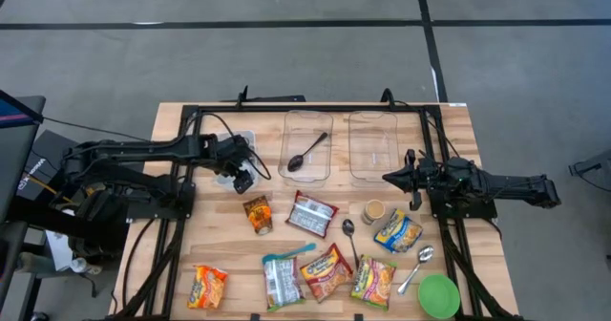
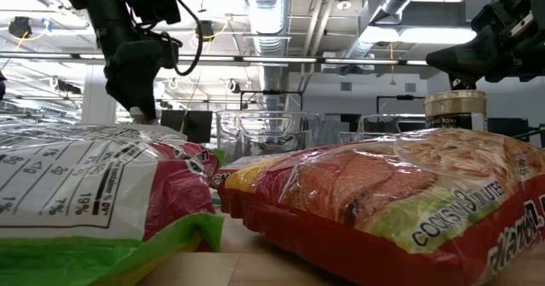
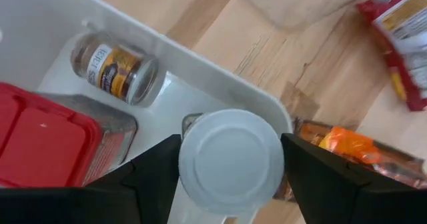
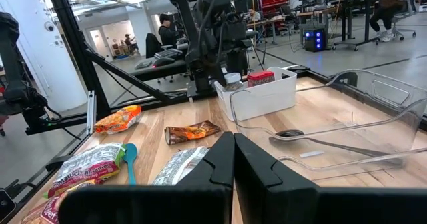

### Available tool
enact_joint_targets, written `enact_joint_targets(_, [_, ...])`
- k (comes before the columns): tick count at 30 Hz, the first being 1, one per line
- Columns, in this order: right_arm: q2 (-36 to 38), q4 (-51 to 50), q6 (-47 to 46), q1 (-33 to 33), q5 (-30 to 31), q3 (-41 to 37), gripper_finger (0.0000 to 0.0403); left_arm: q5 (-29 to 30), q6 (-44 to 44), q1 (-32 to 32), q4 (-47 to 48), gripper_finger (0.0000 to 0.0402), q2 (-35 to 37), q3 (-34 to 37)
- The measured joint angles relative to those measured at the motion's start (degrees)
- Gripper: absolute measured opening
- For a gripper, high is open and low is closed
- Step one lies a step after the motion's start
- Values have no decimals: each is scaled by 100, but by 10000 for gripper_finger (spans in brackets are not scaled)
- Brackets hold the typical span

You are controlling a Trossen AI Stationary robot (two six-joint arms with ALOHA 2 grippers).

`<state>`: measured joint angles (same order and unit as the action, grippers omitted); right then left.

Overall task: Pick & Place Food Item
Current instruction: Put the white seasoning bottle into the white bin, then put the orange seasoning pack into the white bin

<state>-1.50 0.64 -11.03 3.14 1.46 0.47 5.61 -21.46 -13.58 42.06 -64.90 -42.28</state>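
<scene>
The left gripper (image 3: 230,184) hangs over the white bin (image 1: 234,159) at the tabletop's (image 1: 172,264) far left, fingers spread either side of a white-lidded jar (image 3: 230,157), seemingly to release it inside. The right gripper (image 1: 389,178) waits shut, empty, right of centre.

Readable print, low view only.
White nutrition panel (image 2: 60,184) on near-left packet reads "19%"; red noodle packet (image 2: 400,209) reads "COOKS IN 3 MINUTES".
</scene>
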Motion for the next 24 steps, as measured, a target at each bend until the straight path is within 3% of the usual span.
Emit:
enact_joint_targets(16, [2,-2,-1,0,1,0,0,59,-148,0,18,246,1278,2])
enact_joint_targets(24, [1,-2,-1,0,1,0,0,-147,-573,111,-565,245,2253,0])
